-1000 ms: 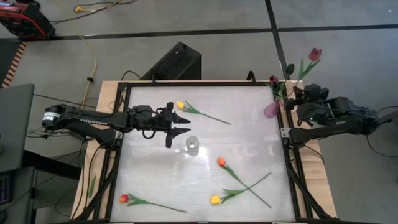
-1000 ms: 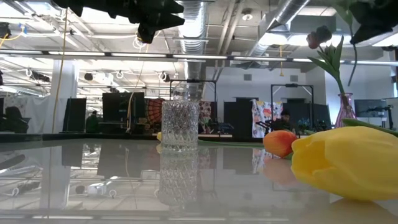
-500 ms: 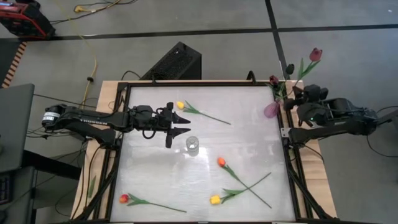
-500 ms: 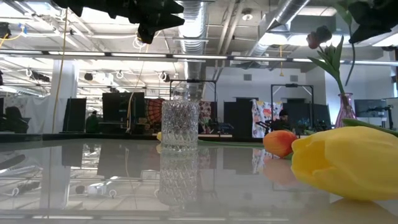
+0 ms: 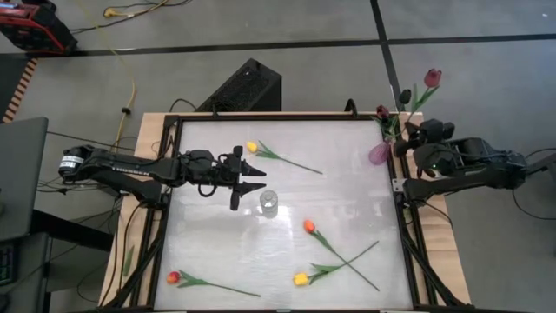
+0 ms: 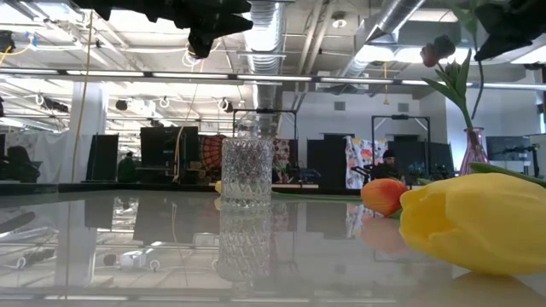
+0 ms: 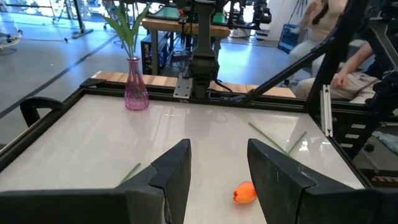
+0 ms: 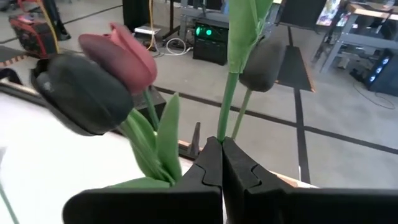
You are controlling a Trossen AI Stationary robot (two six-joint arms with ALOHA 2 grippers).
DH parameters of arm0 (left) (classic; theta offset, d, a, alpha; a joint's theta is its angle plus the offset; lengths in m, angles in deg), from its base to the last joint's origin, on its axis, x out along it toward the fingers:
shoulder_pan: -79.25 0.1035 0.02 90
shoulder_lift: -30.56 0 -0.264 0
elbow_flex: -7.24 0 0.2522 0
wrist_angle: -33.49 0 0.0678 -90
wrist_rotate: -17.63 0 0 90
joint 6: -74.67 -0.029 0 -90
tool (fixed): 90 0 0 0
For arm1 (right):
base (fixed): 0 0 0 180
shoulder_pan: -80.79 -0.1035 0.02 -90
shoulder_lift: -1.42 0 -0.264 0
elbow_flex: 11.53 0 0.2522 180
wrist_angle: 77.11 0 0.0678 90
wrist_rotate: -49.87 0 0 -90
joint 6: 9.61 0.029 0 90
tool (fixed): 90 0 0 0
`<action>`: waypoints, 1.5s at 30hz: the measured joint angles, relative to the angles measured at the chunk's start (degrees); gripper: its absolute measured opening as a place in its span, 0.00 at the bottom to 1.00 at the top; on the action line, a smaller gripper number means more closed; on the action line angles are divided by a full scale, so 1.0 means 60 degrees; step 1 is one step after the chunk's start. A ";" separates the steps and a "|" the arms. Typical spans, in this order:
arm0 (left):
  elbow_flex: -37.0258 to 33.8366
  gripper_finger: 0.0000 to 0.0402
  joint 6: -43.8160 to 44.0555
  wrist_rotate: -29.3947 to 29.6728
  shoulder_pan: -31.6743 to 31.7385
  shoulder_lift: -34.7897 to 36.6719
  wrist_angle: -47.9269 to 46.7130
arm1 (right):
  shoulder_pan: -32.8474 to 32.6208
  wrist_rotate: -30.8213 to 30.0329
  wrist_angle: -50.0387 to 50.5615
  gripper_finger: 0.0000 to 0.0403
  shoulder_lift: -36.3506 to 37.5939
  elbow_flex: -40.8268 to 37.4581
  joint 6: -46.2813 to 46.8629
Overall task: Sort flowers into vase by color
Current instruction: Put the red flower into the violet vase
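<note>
The white table (image 5: 347, 174) has a dark raised frame on all four sides. Most of its middle and far-right surface lies bare, with open room between the scattered flowers.

The left gripper (image 5: 254, 175) hangs over the left-centre of the table, jaws released and holding nothing, just left of the clear glass vase (image 5: 268, 203). This cut-glass vase stands upright near the table's middle and has no flower in it. The right gripper (image 5: 402, 144) sits at the far right edge, just beside the pink vase (image 5: 380, 154). Its jaws are clenched on the green stem of a maroon tulip (image 5: 432, 78), whose head reaches out past the table's far right corner over the floor.

The pink vase stands upright at the far right corner, against the frame, and holds dark-headed tulips (image 8: 99, 93); in the right wrist view at least three dark or maroon heads crowd together, though which of them sit in the vase cannot be told.

Four tulips lie flat on the table:
- one yellow tulip (image 5: 252, 147) at the far side, just beyond the left gripper;
- one orange tulip (image 5: 308, 226) right of centre;
- one yellow tulip (image 5: 301, 279) at the near edge, its stem crossing the orange one's;
- one red-orange tulip (image 5: 173, 277) at the near left corner.

That makes four on the surface.
</note>
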 joint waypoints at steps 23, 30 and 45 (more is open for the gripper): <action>0.0000 0.37 -0.0036 0.0169 0.0004 0.0000 0.0071 | 0.0087 0.1505 0.0032 0.05 0.0095 0.0353 -0.2889; 0.0000 0.37 -0.0036 0.0204 0.0004 0.0000 0.0108 | 0.0090 0.0882 -0.0147 0.05 0.0276 0.0070 -0.2739; 0.0000 0.37 -0.0073 0.0200 0.0004 0.0000 0.0433 | -0.0024 0.1197 -0.1259 0.05 0.0528 0.0042 -0.3064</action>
